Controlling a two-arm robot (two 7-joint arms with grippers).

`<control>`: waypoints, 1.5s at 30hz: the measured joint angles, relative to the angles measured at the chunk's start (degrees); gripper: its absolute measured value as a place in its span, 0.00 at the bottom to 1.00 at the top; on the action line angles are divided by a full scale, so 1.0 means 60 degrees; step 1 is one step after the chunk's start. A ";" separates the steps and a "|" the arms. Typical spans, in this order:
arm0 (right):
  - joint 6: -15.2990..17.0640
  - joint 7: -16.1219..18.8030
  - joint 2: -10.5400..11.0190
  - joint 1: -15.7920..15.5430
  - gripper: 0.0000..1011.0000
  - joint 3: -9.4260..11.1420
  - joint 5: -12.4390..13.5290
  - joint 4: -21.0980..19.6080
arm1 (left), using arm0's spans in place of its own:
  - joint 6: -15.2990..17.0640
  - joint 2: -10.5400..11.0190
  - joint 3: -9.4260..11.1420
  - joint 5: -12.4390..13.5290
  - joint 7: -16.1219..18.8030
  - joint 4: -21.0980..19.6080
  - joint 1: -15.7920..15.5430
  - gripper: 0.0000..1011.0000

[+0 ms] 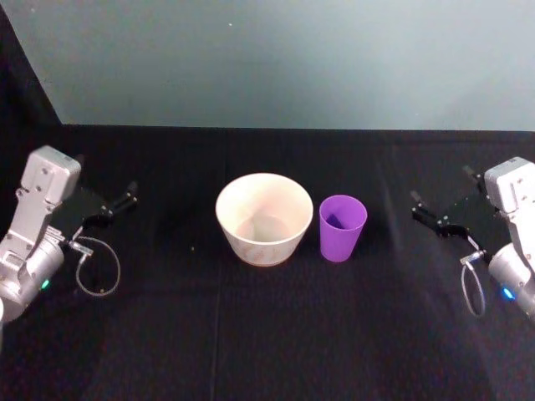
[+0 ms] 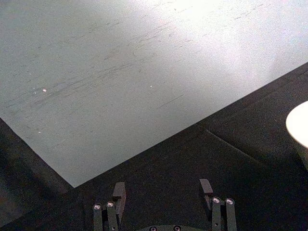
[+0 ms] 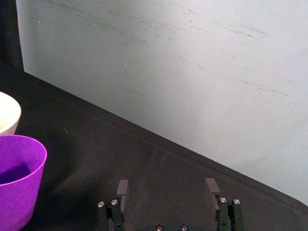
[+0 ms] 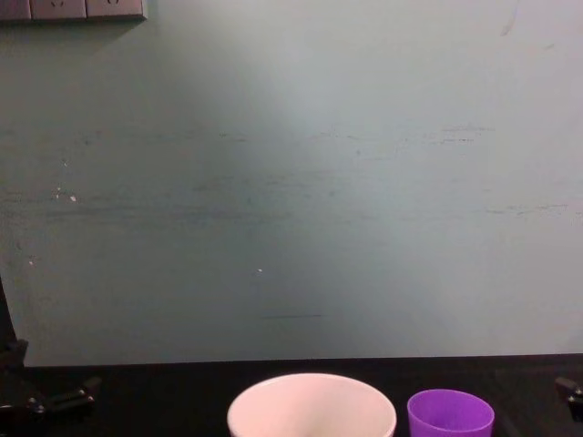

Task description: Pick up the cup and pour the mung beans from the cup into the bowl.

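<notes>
Front and centre, the cup (image 1: pixel 343 227) stands upright on the black tabletop (image 1: pixel 267 334), just to the right of the bowl (image 1: pixel 251 246), with a sliver of dark cloth between their rims. Nothing is gripping it. A dark patch sits low inside the purple wall, but I can't tell whether that is beans or shadow. The bowl's pale inside looks bare apart from a greyish smudge at the bottom, and I can't make out any beans there either.

So where does the task stand? By my reading, right at the start: cup not lifted, nothing tipped, no pour visible. Everything is left to do: reach in, close on the cup, lift it, carry it over the bowl's rim and tilt.

Moving outward, the right gripper (image 3: pixel 167 184) hovers low over the tabletop off to the cup's right, well apart from it, fingers spread wide with nothing between them. It is the nearer one and looks the likely candidate for the grasp. The left gripper (image 2: pixel 162 185) sits out on the far side of the bowl, well apart from it, fingers likewise spread and empty.

Count them up: one cup, one bowl, two grippers, two fingers on each.
</notes>
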 joint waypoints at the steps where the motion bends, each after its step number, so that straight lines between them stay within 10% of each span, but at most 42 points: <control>1: 0.0000 0.0000 0.0000 0.0000 0.99 0.0001 0.0000 0.0000 | 0.0000 0.0000 0.0000 0.0000 0.0000 0.0000 0.0000 0.99; 28: 0.0021 0.0160 0.0077 -0.0076 0.99 0.0067 -0.0059 -0.0103 | 0.0000 0.0000 0.0001 -0.0001 0.0000 0.0000 0.0000 0.99; 45: 0.0113 0.2722 0.0901 -0.1015 0.99 0.0285 0.0932 -0.1076 | 0.0000 0.0000 0.0000 0.0000 0.0000 -0.0001 0.0000 0.99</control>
